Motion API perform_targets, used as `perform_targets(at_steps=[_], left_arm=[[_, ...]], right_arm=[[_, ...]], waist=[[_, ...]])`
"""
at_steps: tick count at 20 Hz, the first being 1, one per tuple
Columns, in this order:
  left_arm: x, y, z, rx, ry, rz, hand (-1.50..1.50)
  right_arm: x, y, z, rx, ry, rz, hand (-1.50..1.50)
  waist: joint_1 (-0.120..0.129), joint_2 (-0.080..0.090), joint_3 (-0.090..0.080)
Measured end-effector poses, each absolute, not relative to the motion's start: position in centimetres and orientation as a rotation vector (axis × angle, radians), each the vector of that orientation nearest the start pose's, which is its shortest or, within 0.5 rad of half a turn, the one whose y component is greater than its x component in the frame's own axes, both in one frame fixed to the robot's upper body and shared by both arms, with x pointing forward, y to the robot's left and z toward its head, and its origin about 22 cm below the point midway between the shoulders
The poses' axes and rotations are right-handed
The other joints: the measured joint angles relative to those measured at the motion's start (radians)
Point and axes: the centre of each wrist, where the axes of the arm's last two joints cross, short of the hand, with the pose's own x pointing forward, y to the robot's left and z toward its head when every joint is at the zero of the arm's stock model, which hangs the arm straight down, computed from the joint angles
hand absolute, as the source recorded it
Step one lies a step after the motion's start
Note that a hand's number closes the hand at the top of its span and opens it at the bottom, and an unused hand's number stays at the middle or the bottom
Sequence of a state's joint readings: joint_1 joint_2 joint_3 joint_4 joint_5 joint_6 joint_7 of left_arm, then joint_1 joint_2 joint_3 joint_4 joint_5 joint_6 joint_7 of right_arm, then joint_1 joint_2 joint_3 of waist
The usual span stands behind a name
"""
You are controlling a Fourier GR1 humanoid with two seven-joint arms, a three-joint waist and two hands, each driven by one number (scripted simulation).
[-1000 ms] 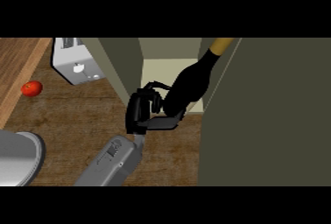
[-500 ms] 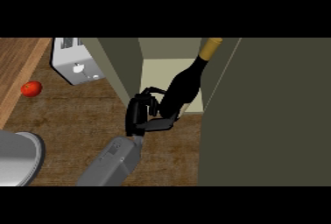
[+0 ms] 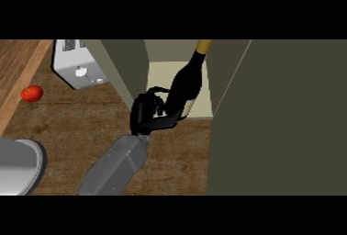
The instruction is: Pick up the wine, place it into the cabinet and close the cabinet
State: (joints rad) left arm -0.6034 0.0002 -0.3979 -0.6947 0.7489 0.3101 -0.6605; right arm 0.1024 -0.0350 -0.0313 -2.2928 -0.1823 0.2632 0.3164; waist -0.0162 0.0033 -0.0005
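1. The wine bottle point(image 3: 186, 87) is being held by one hand point(image 3: 150, 114), whose fingers and thumb are curled round the lower body of the bottle.
2. Which arm this hand belongs to cannot be told with certainty; it is being taken here as the left hand, since its grey forearm point(image 3: 115, 165) is coming up from the lower edge of the head view and slanting toward the cabinet point(image 3: 122, 64).
3. The bottle is being kept tilted, with its base down by the hand and its neck leaning up and away, the yellow top point(image 3: 203, 45) being the part farthest from the hand.
4. Relative to the hand, the bottle is lying just above and slightly to the side, toward the open door point(image 3: 278, 119); the palm is a little apart from the bottle's dark body.
5. The bottle is being shown in the cabinet's opening, over the pale shelf point(image 3: 169, 78); whether its base is resting on that shelf cannot be told.
6. The cabinet door is standing open, a broad dark panel just beside the bottle on the side away from the hand.
7. A toaster point(image 3: 78, 69) is being seen on the counter point(image 3: 81, 119) beside the cabinet's outer wall, well apart from the hand.
8. A red tomato point(image 3: 31, 93) is lying farther from the cabinet than the toaster.
9. A grey rounded object point(image 3: 19, 166) is showing at the view's edge, well apart from the cabinet.
10. No other hand is being shown.
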Motion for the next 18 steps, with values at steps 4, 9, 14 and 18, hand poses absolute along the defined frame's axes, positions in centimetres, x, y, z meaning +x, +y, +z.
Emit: perform_targets(at_steps=[4,9,14,18], left_arm=[[34.3,10.2,-5.1,-0.232,-1.691,0.234,1.50],[35.0,9.7,-4.5,-0.253,-1.679,0.229,1.50],[36.7,9.8,-3.6,-0.254,-1.666,0.249,1.50],[37.7,9.4,-2.5,-0.272,-1.671,0.259,1.50]], right_arm=[[16.7,-24.4,14.2,0.209,-1.894,0.208,-1.50],[17.1,-24.4,14.2,0.206,-1.890,0.201,-1.50],[16.9,-24.5,13.8,0.213,-1.886,0.202,-1.50],[17.2,-24.4,14.0,0.217,-1.885,0.208,-1.50]], waist=[[-0.004,0.000,0.000],[-0.002,0.000,0.000],[-0.012,0.004,0.000],[-0.011,0.003,0.000]])
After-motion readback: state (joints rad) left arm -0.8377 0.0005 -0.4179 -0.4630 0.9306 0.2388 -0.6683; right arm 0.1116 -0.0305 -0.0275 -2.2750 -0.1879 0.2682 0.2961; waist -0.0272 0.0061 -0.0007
